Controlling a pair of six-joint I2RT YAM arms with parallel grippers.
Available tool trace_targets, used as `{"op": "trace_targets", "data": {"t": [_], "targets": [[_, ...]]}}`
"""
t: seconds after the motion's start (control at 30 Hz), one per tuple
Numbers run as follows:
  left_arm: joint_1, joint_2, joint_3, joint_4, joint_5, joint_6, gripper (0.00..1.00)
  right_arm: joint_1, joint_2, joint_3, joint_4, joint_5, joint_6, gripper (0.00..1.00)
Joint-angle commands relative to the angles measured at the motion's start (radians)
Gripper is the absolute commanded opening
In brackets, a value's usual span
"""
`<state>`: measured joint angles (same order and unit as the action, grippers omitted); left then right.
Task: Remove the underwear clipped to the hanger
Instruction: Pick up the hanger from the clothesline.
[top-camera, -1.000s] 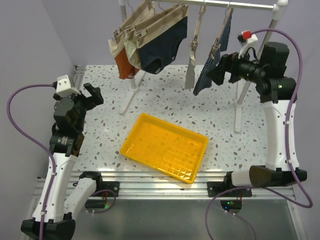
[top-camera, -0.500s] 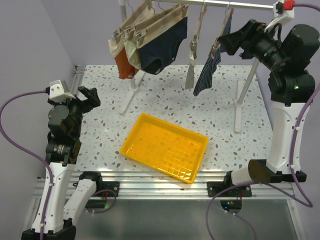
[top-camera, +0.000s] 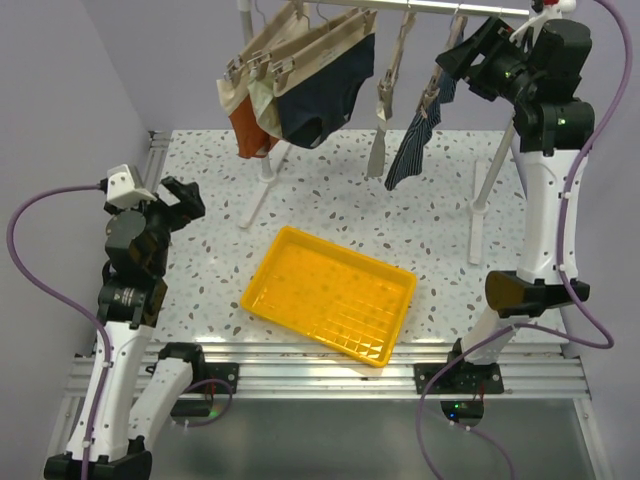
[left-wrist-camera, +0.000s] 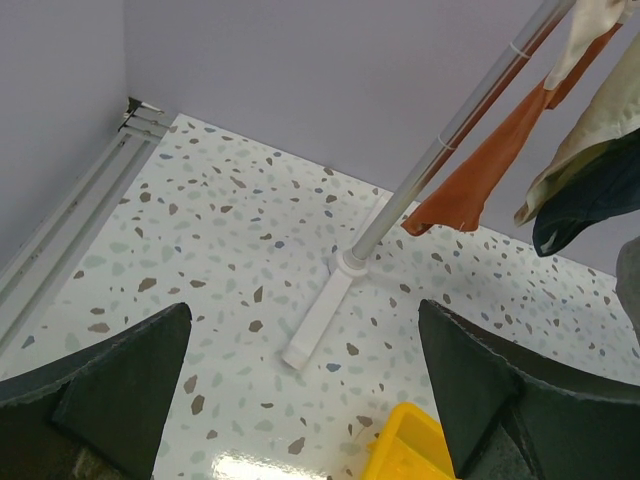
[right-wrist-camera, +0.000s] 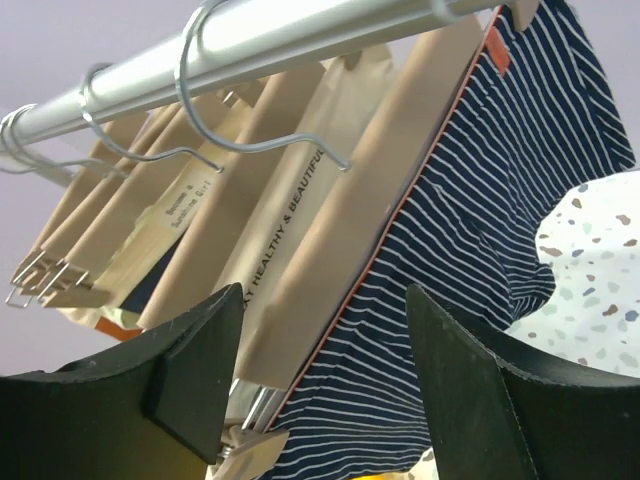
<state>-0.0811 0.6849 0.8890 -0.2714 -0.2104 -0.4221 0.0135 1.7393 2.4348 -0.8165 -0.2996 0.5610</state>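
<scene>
while the right gripper (top-camera: 462, 52) is hovering up at the rail (top-camera: 420, 8) with its fingers (right-wrist-camera: 190, 380) spread apart and holding nothing, we are seeing the striped navy briefs (right-wrist-camera: 500, 250) hanging just in front of it, clipped to a tan hanger (right-wrist-camera: 370, 210). the other underwear, orange-red (top-camera: 245, 130), cream (top-camera: 262, 100) and solid navy (top-camera: 320, 95), is dangling in a bunch further left on the rail. the left gripper (top-camera: 182, 198) is sitting low over the speckled table (top-camera: 330, 190), jaws wide and empty, and the yellow tray (top-camera: 330, 295) is lying between the arms.
</scene>
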Motion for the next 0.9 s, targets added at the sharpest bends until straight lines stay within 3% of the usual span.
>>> {"op": "trace_targets", "data": {"t": [0.0, 0.47, 0.87], "targets": [[-0.003, -0.018, -0.004, 0.017, -0.015, -0.020, 1.00, 0.008, -0.012, 0.050, -0.010, 0.048, 0.014, 0.69], [-0.003, -0.044, -0.016, 0.008, -0.026, -0.030, 1.00, 0.080, 0.043, 0.076, -0.027, 0.158, -0.061, 0.67], [-0.003, -0.058, -0.030, 0.011, -0.018, -0.047, 1.00, 0.080, 0.048, 0.078, -0.064, 0.209, -0.124, 0.49]]}}
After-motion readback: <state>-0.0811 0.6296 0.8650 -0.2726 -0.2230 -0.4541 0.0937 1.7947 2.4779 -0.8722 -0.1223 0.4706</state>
